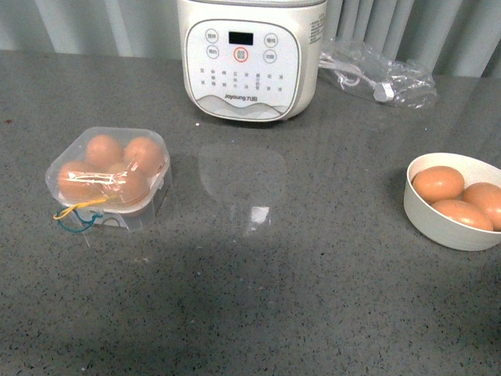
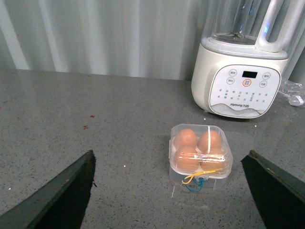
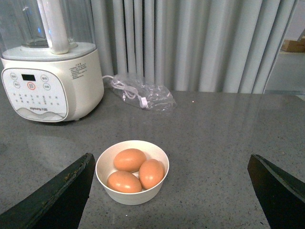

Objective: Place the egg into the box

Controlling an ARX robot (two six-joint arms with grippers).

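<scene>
The box point(image 1: 109, 176) is a small clear-plastic case on the left of the grey counter, lid down, with several orange-brown eggs point(image 1: 103, 149) inside and yellow and blue strings at its front. In the left wrist view the box point(image 2: 200, 155) lies ahead of my open left gripper point(image 2: 170, 153), well apart from both dark fingers point(image 2: 66, 191). Three more eggs point(image 3: 129, 160) lie in a white bowl point(image 3: 159, 183) ahead of my open right gripper point(image 3: 171, 156), nothing between its fingers point(image 3: 279, 191). Only a dark part of the right gripper shows in the front view.
A white Joyoung blender point(image 1: 243, 59) stands at the back middle of the counter. A clear bag with a white cable point(image 1: 380, 78) lies to its right. The white bowl point(image 1: 430, 223) sits at the right edge. Grey curtains hang behind.
</scene>
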